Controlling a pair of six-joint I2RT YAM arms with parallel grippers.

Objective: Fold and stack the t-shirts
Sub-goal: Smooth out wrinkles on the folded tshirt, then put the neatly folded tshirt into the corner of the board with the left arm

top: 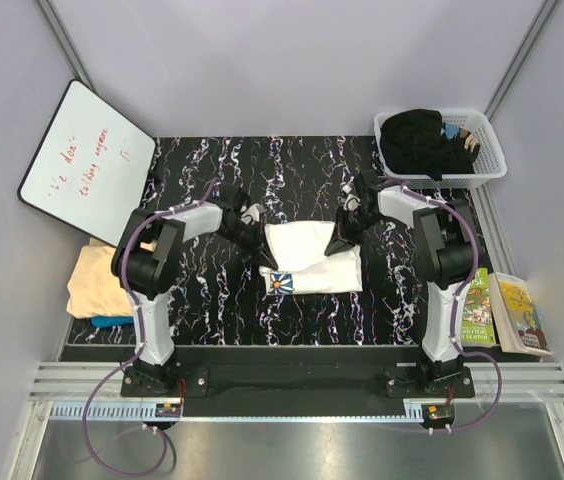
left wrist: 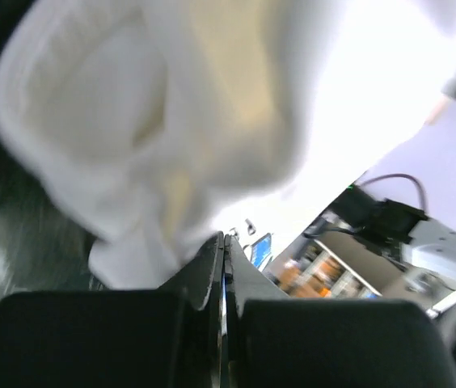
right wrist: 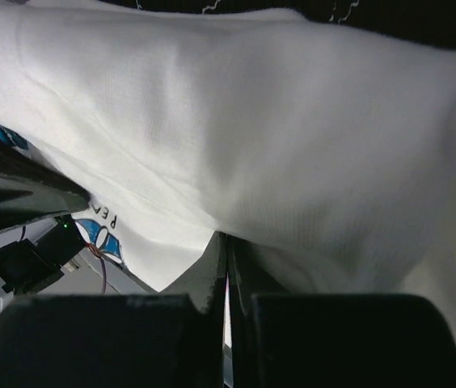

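Observation:
The white t-shirt (top: 307, 258) lies partly folded in the middle of the black marbled table (top: 212, 300), its blue daisy print showing at the front left corner. My left gripper (top: 255, 224) is shut on the shirt's far left edge; the cloth (left wrist: 155, 121) hangs over its closed jaws. My right gripper (top: 342, 236) is shut on the shirt's fold, in from its right edge, the cloth (right wrist: 252, 137) draped over its closed jaws. A pale peach shirt (top: 97, 280) lies on a teal-blue one (top: 112, 321) at the table's left edge.
A whiteboard (top: 84, 160) leans at the back left. A white basket (top: 492, 165) holding dark clothes stands at the back right. Books (top: 502, 310) lie at the right edge.

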